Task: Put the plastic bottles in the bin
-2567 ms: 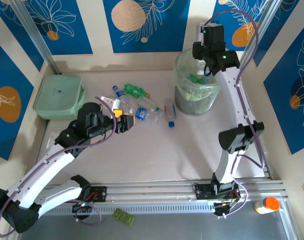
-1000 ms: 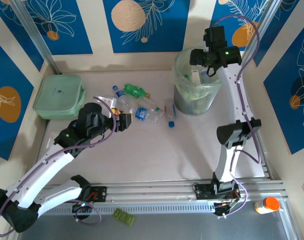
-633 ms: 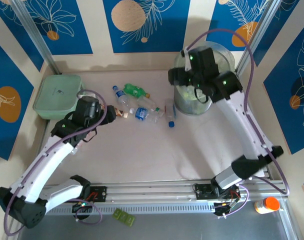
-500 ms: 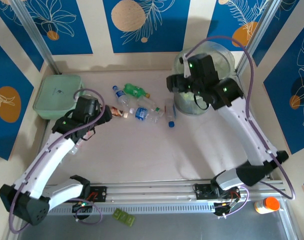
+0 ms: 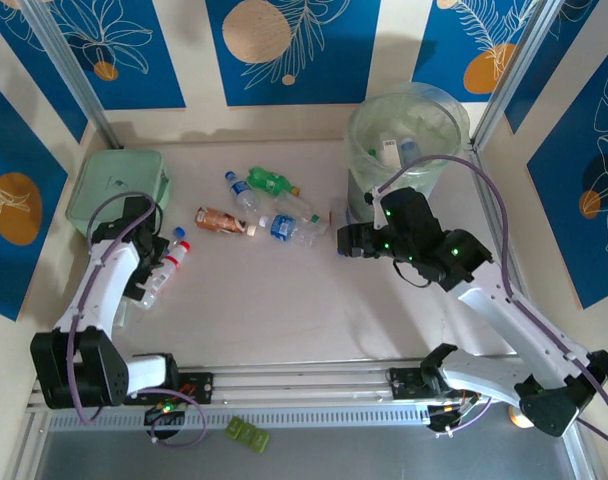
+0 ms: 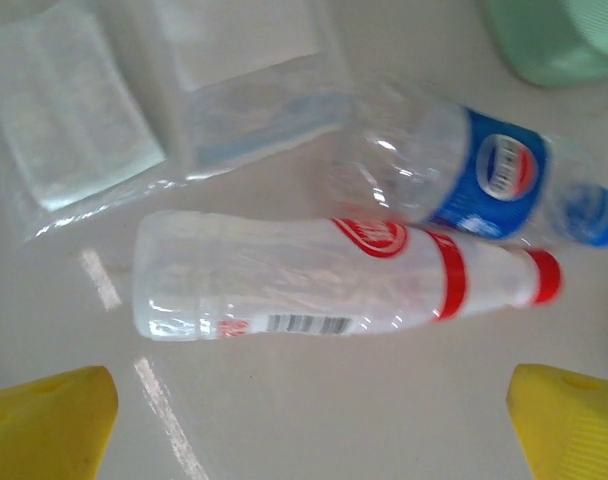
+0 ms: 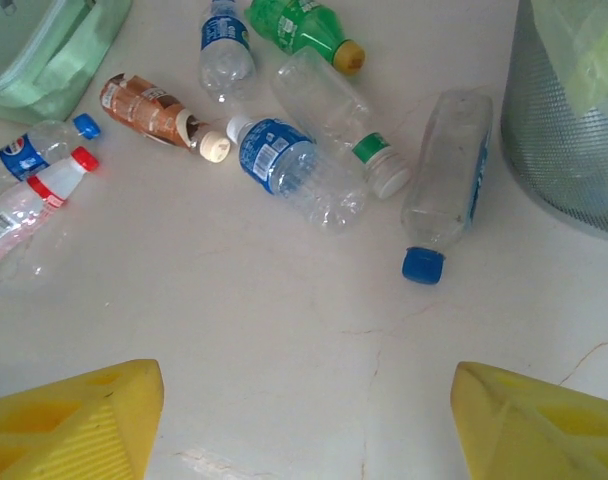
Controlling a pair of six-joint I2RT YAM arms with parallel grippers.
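Note:
Several plastic bottles lie in a loose pile mid-table: a brown-labelled one, a green one, a blue-labelled one and a clear blue-capped one. My right gripper hovers open just in front of them. Further left lie a red-capped bottle and a blue-labelled bottle. My left gripper is wide open above the red-capped one, holding nothing. The bin stands at the back right with bottles inside.
A pale-green lidded box sits at the back left, close to the left arm. Clear plastic wrappers lie beside the two left bottles. Walls close in the table on three sides.
My left arm swung left from the pile to the red-capped bottle, its jaws widening; the brown-labelled bottle now lies free. My right arm came down from over the bin to the pile.

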